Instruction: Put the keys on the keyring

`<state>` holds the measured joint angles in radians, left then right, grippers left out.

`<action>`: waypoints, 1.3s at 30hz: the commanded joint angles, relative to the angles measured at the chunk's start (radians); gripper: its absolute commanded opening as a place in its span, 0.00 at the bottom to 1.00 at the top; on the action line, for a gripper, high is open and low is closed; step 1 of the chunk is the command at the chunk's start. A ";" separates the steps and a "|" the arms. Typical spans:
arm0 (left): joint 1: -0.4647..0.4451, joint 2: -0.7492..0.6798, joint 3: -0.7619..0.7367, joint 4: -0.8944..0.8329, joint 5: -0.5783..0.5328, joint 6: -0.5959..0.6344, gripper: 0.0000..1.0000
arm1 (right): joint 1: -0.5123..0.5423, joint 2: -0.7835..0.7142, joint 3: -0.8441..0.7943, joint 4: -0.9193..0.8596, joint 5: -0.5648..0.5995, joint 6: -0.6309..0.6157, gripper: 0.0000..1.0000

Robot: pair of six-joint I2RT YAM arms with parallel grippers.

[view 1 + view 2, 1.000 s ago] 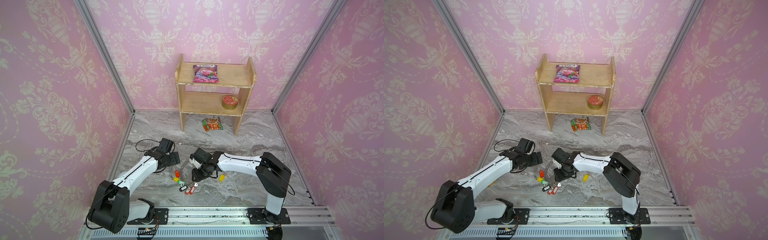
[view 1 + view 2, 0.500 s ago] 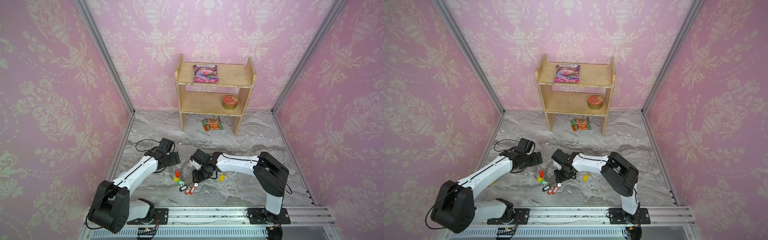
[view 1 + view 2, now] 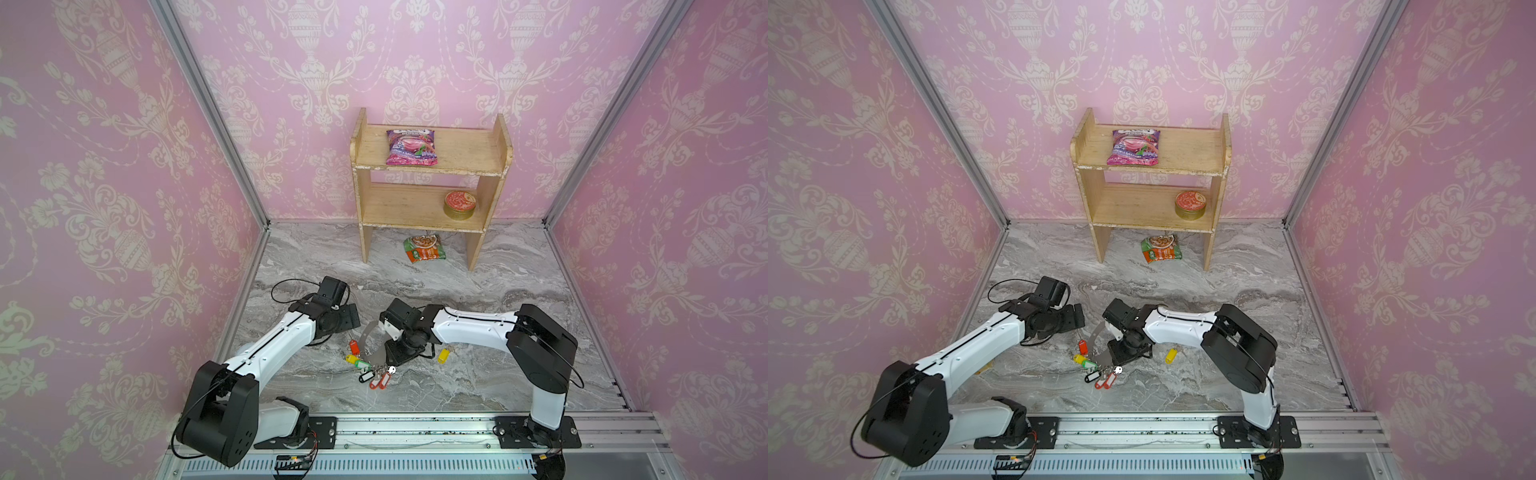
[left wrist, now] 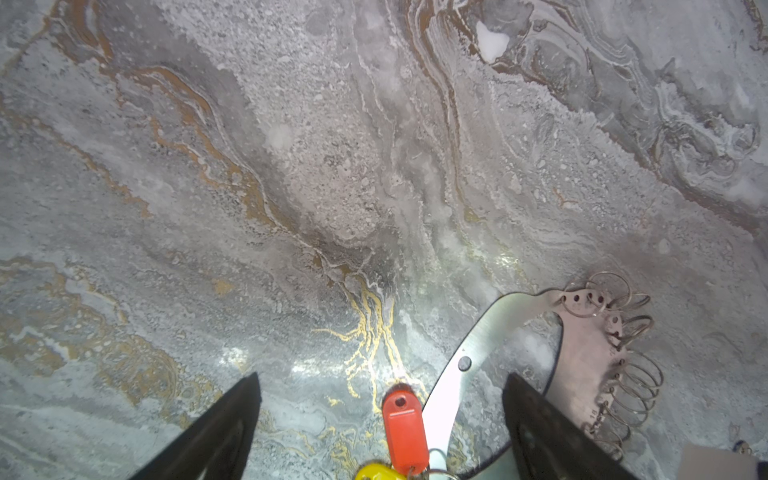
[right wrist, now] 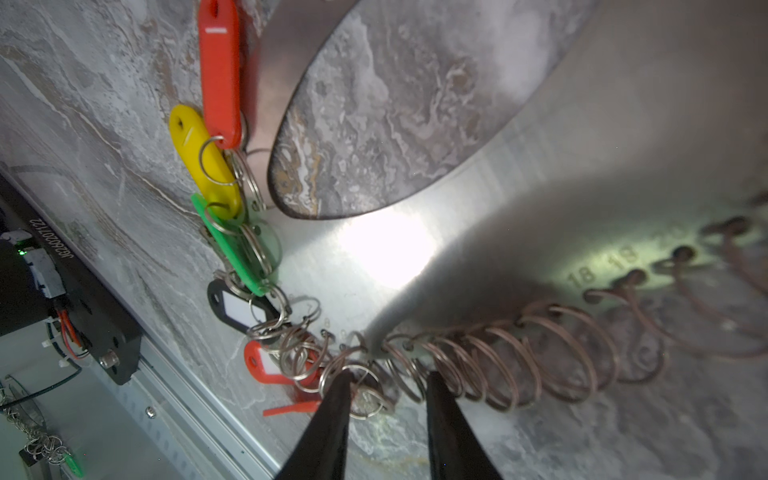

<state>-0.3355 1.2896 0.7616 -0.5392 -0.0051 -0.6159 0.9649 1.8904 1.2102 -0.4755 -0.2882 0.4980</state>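
The keyring point(image 3: 367, 333) is a flat grey metal hoop lying on the marble floor between both arms; its edge carries several wire loops point(image 5: 519, 349). Keys with red point(image 3: 353, 346), yellow point(image 3: 351, 358), green point(image 3: 362, 365), black and red tags hang along its near side. A loose yellow-tagged key point(image 3: 444, 355) lies to the right. My right gripper point(image 5: 386, 386) points down at the loops, its fingers a narrow gap apart around a silver ring point(image 5: 365, 395) that touches one finger. My left gripper point(image 4: 381, 378) hovers wide open above the red tag point(image 4: 404, 428) and the band point(image 4: 469, 357).
A wooden shelf point(image 3: 428, 183) stands at the back with a pink packet point(image 3: 411, 146) and a round tin point(image 3: 459, 204). A green-orange packet point(image 3: 424, 248) lies beneath it. The aluminium rail point(image 3: 415, 432) runs along the front edge, close to the tags.
The right gripper's fingers have drawn closer together, and it has shifted slightly toward the tags. The left arm has not moved.
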 commanded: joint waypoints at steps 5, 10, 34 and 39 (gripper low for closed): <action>0.010 -0.030 -0.017 -0.015 0.003 0.005 0.93 | 0.007 0.012 -0.009 -0.005 0.001 -0.016 0.26; 0.012 -0.033 -0.019 -0.015 0.003 0.005 0.93 | 0.007 0.011 -0.008 -0.006 0.005 -0.016 0.20; -0.010 -0.151 0.016 -0.016 0.069 0.044 0.93 | 0.012 -0.210 -0.025 -0.055 0.194 -0.153 0.00; -0.078 -0.221 0.085 0.013 0.125 0.111 0.93 | 0.017 -0.387 -0.109 0.022 0.293 -0.227 0.00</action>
<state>-0.3824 1.0988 0.7895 -0.5392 0.0635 -0.5720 0.9737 1.5791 1.1374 -0.4896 -0.0860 0.3424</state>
